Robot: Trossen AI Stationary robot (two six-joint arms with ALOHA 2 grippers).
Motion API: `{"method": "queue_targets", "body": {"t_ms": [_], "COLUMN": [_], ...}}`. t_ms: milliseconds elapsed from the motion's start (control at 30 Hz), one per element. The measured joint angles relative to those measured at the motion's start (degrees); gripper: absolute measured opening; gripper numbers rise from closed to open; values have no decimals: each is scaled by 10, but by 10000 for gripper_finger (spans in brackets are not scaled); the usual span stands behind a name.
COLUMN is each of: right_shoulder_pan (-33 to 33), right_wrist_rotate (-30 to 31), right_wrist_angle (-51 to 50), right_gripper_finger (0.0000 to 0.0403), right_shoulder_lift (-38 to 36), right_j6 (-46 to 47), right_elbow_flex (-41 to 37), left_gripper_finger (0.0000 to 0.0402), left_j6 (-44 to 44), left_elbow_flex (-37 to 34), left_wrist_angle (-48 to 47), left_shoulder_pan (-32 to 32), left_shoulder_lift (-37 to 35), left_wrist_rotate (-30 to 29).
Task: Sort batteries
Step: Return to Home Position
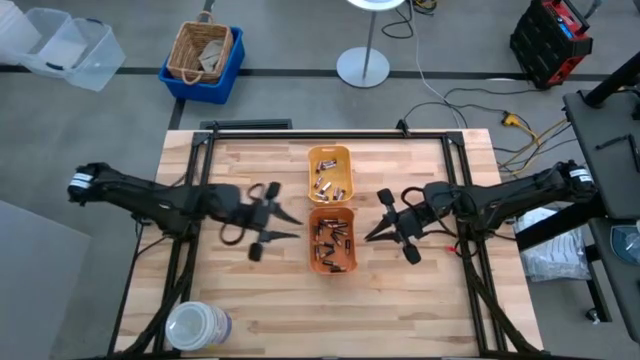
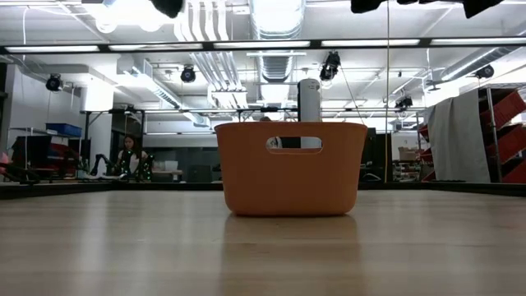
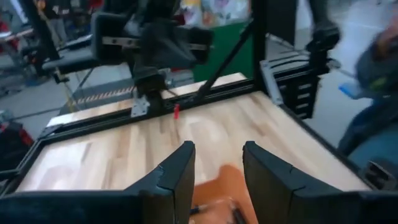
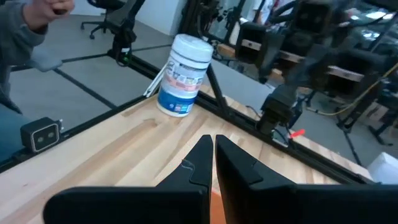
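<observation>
Arms stretched inward, left gripper [image 1: 298,228] nine o'clock of orange tray [image 1: 311,250], jaws parted, right gripper [image 1: 372,235] three o'clock, jaws pinched together.

Left fingers [image 3: 176,177] apart (right fingers [image 4: 200,163] together)

Wood table [image 1: 250,300]: white canister [image 1: 197,327] at a near corner; yellow tray [image 1: 311,172] and orange tray [image 1: 311,240] end to end mid-table. Floor beyond: wicker basket [image 1: 180,55] in blue crate [image 1: 190,86], clear bins [image 1: 62,47], white lamp base [image 1: 363,67], red-black toolbox [image 1: 553,40], loose cables [image 1: 470,100]. Low view: person [image 2: 129,156] far back in the room
</observation>
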Motion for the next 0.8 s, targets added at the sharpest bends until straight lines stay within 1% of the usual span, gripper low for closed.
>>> {"method": "queue_targets", "body": {"t_ms": [67, 200, 367, 433, 467, 600, 633, 800], "right_shoulder_pan": [0, 0, 0, 0, -1, -8, -12, -22], "right_wrist_rotate": [13, 19, 40, 49, 50, 49, 49, 49], "right_wrist_angle": [6, 28, 21, 24, 23, 16, 7, -19], "right_gripper_finger": [12, 12, 12, 12, 12, 12, 12, 12], "right_shoulder_lift": [-15, -48, -94, -114, -126, -171, -183, -257], "right_j6": [0, 0, 8, 9, 10, 15, 16, 38], "right_elbow_flex": [-8, -23, -44, -58, -67, -101, -109, -139], "left_gripper_finger": [116, 116, 116, 116, 116, 116, 116, 116], "left_j6": [-1, -5, -3, 10, 16, 20, 20, 6], "left_elbow_flex": [-33, -83, -113, -123, -129, -154, -165, -222], "left_wrist_angle": [1, 15, -14, -42, -50, -61, -61, -62], "left_shoulder_pan": [-10, -19, -36, -44, -46, -44, -44, -45], "left_shoulder_lift": [-50, -135, -218, -251, -266, -325, -340, -407], "left_wrist_rotate": [-5, -23, -23, -24, -31, -100, -108, -98]}}
